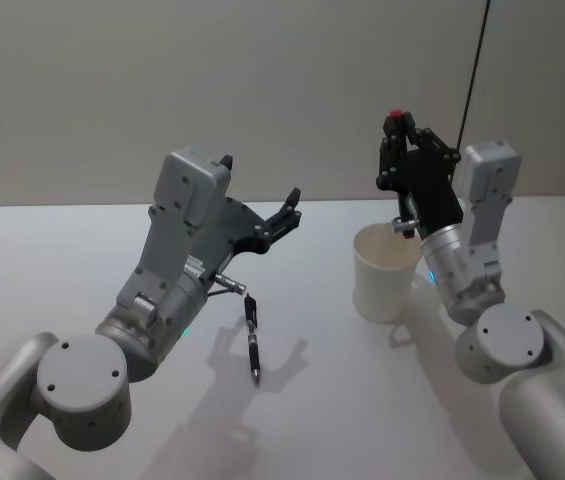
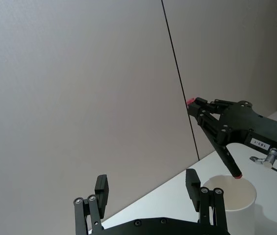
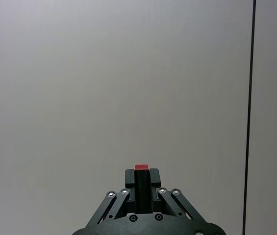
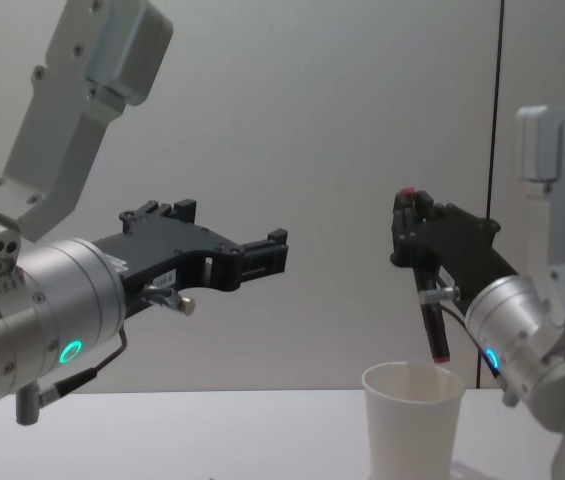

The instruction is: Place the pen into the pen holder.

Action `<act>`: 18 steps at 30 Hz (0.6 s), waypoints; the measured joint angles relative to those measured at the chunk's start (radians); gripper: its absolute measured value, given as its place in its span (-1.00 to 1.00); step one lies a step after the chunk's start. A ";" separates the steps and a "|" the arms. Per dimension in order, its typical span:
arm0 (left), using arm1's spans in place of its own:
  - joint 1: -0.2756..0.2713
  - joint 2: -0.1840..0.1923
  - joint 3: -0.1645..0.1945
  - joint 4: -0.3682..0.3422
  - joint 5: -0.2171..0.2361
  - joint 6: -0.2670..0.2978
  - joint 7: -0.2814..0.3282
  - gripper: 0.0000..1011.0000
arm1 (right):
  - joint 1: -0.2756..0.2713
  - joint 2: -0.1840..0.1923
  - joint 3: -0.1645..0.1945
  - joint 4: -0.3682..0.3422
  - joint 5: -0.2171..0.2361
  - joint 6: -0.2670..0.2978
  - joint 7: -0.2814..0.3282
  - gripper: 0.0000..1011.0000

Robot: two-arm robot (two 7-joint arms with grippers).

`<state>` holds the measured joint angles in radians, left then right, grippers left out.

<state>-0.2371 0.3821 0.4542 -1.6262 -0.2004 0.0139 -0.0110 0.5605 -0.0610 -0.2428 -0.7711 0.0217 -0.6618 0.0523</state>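
Note:
My right gripper (image 1: 394, 128) is raised at the right and shut on the pen (image 4: 432, 320), a slim black stick with red tips. The pen hangs nearly upright from the fingers. Its lower red tip (image 2: 236, 175) sits just above the mouth of the pen holder (image 1: 387, 275), a plain white paper cup (image 4: 412, 420) standing on the table. The upper red tip (image 3: 141, 167) pokes out between the shut fingers. My left gripper (image 1: 259, 178) hovers open and empty in the air, left of the cup (image 2: 231, 193).
A second black stick-shaped thing (image 1: 252, 340) lies on the white table (image 1: 62, 260) below my left arm. A grey wall with a thin dark vertical line (image 3: 248, 98) stands behind the table.

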 joint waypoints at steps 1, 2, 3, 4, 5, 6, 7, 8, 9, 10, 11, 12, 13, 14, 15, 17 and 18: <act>0.000 0.000 0.000 0.000 0.000 0.000 0.000 0.98 | 0.003 -0.001 0.000 0.012 0.001 -0.008 0.001 -0.69; 0.000 0.000 0.000 0.000 0.000 0.000 0.000 0.98 | 0.004 -0.002 0.000 0.020 0.001 -0.014 0.001 -0.69; 0.000 0.000 0.000 0.000 0.000 0.000 0.000 0.98 | 0.007 -0.004 0.000 0.032 0.002 -0.022 0.002 -0.69; 0.000 0.000 0.000 0.000 0.000 0.000 0.000 0.98 | 0.008 -0.004 0.000 0.037 0.002 -0.026 0.002 -0.69; 0.000 0.000 0.000 0.000 0.000 0.000 0.000 0.98 | 0.009 -0.005 0.000 0.042 0.003 -0.031 0.003 -0.69; 0.000 0.000 0.000 0.000 0.000 0.000 0.000 0.98 | 0.011 -0.006 0.000 0.050 0.004 -0.036 0.003 -0.68; 0.000 0.000 0.000 0.000 0.000 0.000 0.000 0.98 | 0.014 -0.008 0.000 0.061 0.007 -0.047 0.003 -0.69; 0.000 0.000 0.000 0.000 0.000 0.000 0.000 0.98 | 0.015 -0.009 0.000 0.066 0.008 -0.050 0.003 -0.69; 0.000 0.000 0.000 0.000 0.000 0.000 0.000 0.98 | 0.017 -0.010 0.000 0.072 0.009 -0.054 0.003 -0.69; 0.000 0.000 0.000 0.000 0.000 0.000 0.000 0.98 | 0.021 -0.012 0.000 0.086 0.011 -0.066 0.003 -0.69; 0.000 0.000 0.000 0.000 0.000 0.000 0.000 0.98 | 0.022 -0.013 -0.001 0.092 0.012 -0.071 0.004 -0.69; 0.000 0.000 0.000 0.000 0.000 0.000 0.000 0.98 | 0.024 -0.014 -0.001 0.098 0.014 -0.078 0.004 -0.69; 0.000 0.000 0.000 0.000 0.000 0.000 0.000 0.98 | 0.027 -0.016 -0.001 0.111 0.016 -0.087 0.004 -0.68; 0.000 0.000 0.000 0.000 0.000 0.000 0.000 0.98 | 0.030 -0.018 -0.001 0.119 0.017 -0.092 0.004 -0.68; 0.000 0.000 0.000 0.000 0.000 0.000 0.000 0.98 | 0.031 -0.019 -0.001 0.125 0.019 -0.098 0.004 -0.69; 0.000 0.000 0.000 0.000 0.000 0.000 0.000 0.98 | 0.038 -0.022 -0.002 0.144 0.022 -0.113 0.003 -0.69; 0.000 0.000 0.000 0.000 0.000 0.000 0.000 0.98 | 0.039 -0.023 -0.002 0.151 0.023 -0.116 0.003 -0.69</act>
<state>-0.2371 0.3822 0.4542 -1.6262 -0.2004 0.0138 -0.0110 0.5993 -0.0844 -0.2448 -0.6200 0.0443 -0.7778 0.0556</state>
